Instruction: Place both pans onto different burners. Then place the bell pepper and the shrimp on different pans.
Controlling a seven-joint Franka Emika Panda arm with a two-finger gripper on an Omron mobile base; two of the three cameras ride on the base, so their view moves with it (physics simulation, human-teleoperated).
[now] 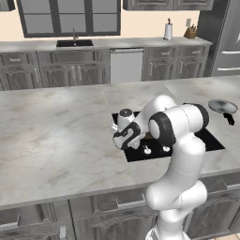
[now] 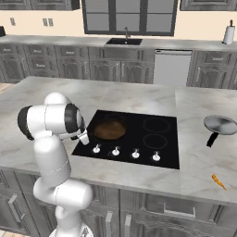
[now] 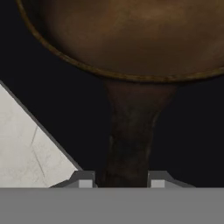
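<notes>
One tool (image 3: 118, 183) straddling skillet handle (image 3: 129, 140), low.

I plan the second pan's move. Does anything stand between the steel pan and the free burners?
Nothing visible does. The steel pan sits on the counter right of the cooktop; the right burners are bare. The skillet sits on the left side.

White jointed robot arm (image 1: 180, 140) bent over flat black glass cooktop (image 1: 212, 142) set in pale marble island counter (image 1: 56, 136), shiny silver-grey steel pan with black handle (image 1: 223, 108) on the counter right of the cooktop, small white knobs (image 1: 147, 150) along the cooktop's front edge
</notes>
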